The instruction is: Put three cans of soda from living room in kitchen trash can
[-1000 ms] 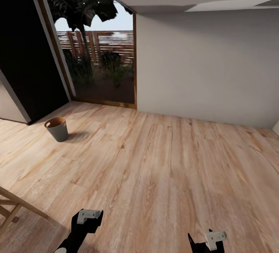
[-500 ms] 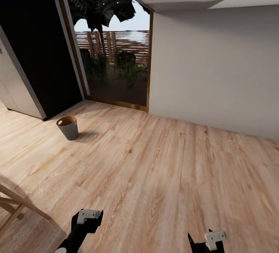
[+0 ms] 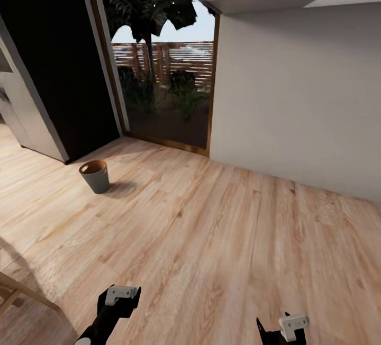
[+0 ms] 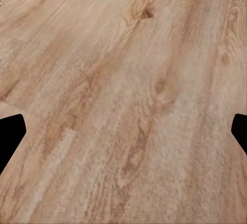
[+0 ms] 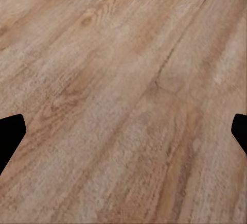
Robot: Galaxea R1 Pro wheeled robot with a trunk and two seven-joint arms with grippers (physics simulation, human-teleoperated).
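The trash can (image 3: pixel 95 176), a small grey tapered bin with a brown inside, stands upright on the wooden floor at the left, near the corner of a dark cabinet block. My left gripper (image 3: pixel 119 301) and right gripper (image 3: pixel 286 328) hang low at the head view's bottom edge, far from the bin. In the left wrist view my left gripper (image 4: pixel 123 134) is open, its black fingertips (image 4: pixel 10 136) wide apart over bare floorboards. The right gripper (image 5: pixel 123 134) is open in the same way above the floor. The soda cans are out of view.
A tall dark cabinet block (image 3: pixel 53 70) rises at the left, with a grey panel (image 3: pixel 29 117) beside it. A glass door (image 3: pixel 169 91) onto a garden is behind the bin. A white wall (image 3: pixel 296 101) closes the right side. A wooden furniture leg (image 3: pixel 21 293) pokes in at the lower left.
The whole head view has swung, so the door, cabinet and bin sit further right in the picture. The wooden leg has slid toward the lower-left edge. Both arms hold the same pose.
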